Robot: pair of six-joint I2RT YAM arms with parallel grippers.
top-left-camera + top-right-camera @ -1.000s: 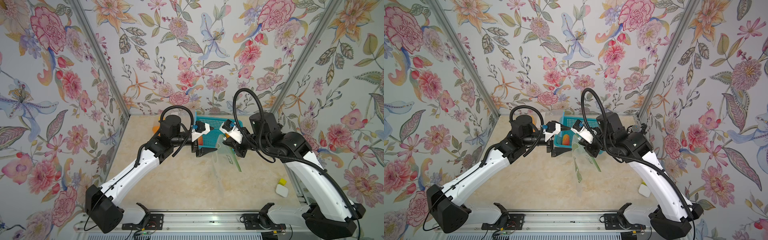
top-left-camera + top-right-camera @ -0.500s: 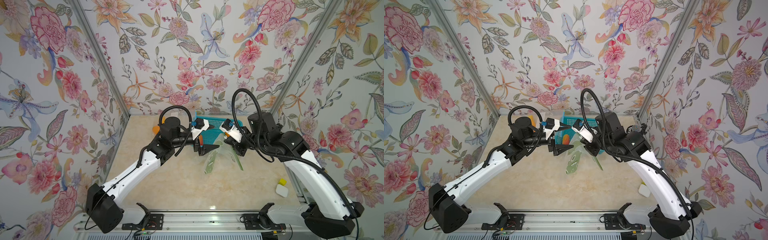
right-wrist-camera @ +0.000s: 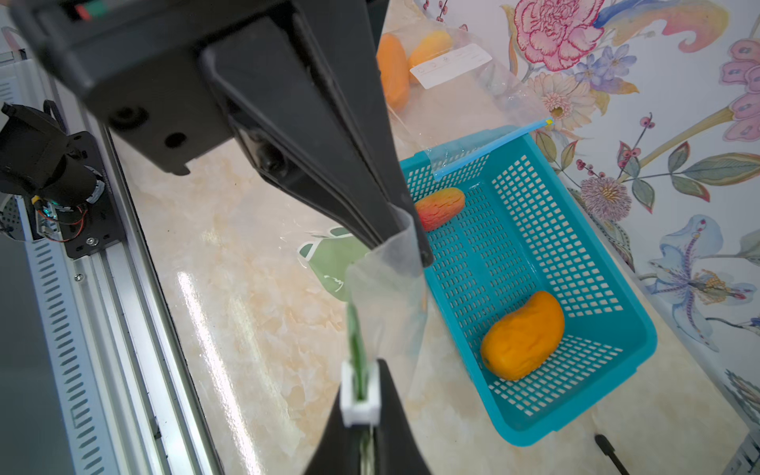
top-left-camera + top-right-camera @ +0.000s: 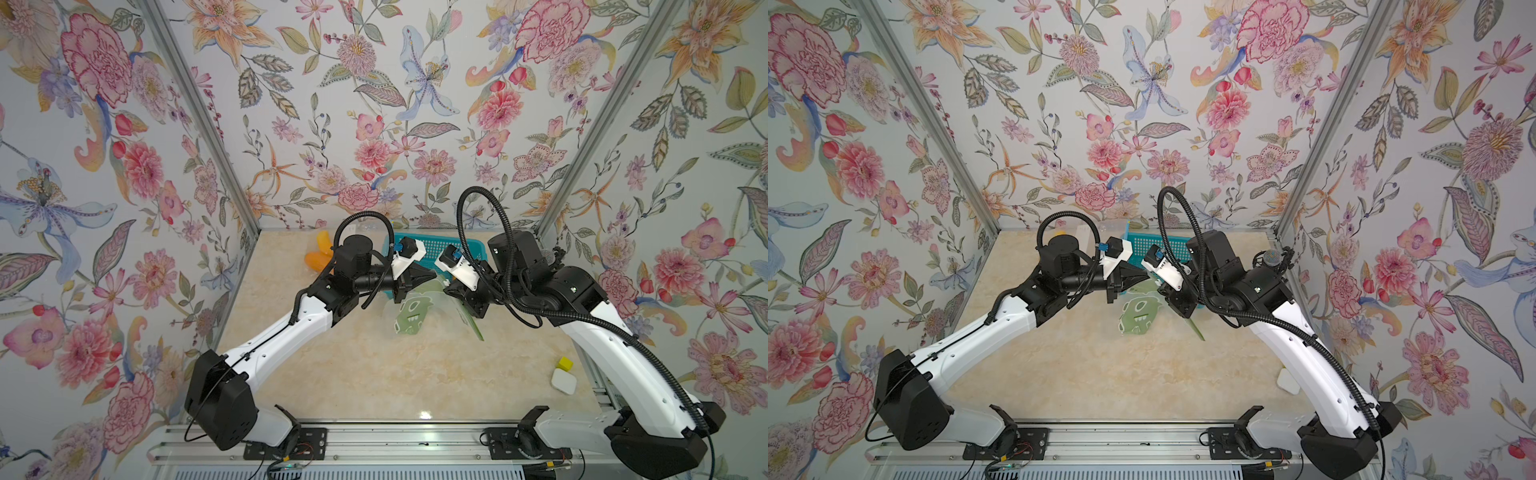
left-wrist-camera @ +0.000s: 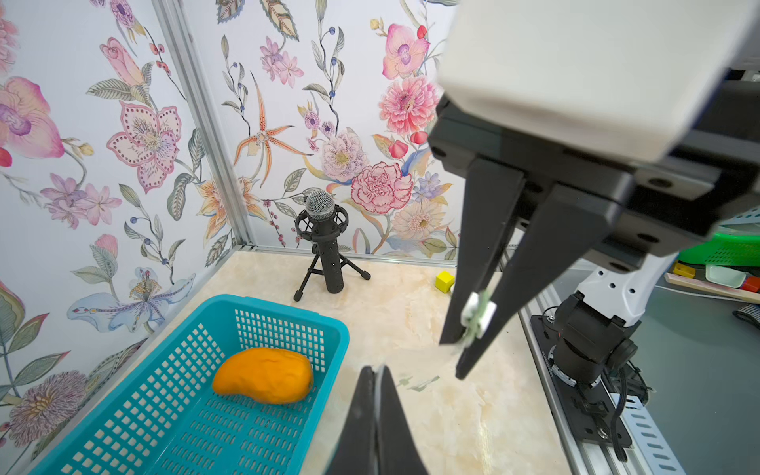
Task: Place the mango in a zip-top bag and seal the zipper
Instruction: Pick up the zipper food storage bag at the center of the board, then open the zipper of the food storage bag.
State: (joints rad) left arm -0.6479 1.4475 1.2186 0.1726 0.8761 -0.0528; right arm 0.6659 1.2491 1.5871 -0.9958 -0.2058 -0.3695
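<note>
Mid-frame in both top views, the left pincer [image 3: 405, 242] clamps the clear edge of the zip-top bag [image 4: 411, 311], the right pincer [image 5: 462, 349] pinches its white slider [image 5: 477, 312]; the orange mango [image 5: 263, 376] lies in the teal basket [image 4: 476, 247] just above them

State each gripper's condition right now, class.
Left gripper: closed on the edge of the clear plastic zip-top bag.
Right gripper: closed around that bag's white plastic zipper slider.

Microphone on tripod [image 5: 325, 242] upright in table's [image 4: 374, 374] far right corner. Yellow cube [image 4: 565, 363] near right edge, white block [image 4: 564, 381] just beside it. Teal perforated basket [image 5: 288, 306] near back edge.
</note>
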